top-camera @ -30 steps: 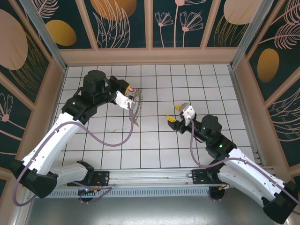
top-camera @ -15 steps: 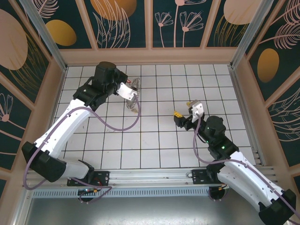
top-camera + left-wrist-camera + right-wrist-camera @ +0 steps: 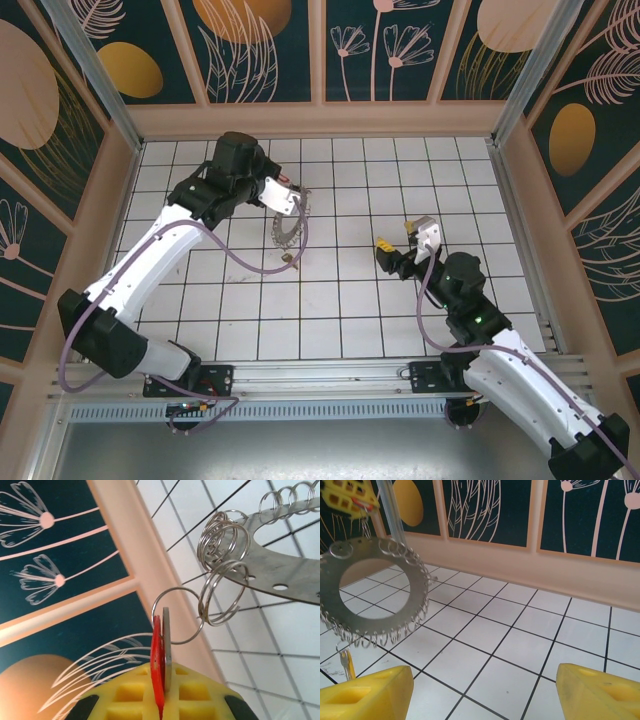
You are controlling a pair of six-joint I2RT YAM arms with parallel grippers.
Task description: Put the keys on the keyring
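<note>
White tiled table (image 3: 340,300), dark floral wall panels (image 3: 380,45)

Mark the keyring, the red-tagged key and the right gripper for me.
keyring (image 3: 370,623): right wrist view, on the flat plate below its hole.
key (image 3: 167,642): left wrist view, on its silvery metal edge.
right gripper (image 3: 395,236): top external view, midway between its fingertips.

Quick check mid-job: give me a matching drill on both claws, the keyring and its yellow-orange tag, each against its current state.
1 left claw
2 right claw
3 keyring
4 yellow-orange tag

A open, empty
B dangles from the keyring's lower edge
C shut on the red-tagged key
D hangs from the held key

Pairs: 1-C, 2-A, 3-D, 4-B
</note>
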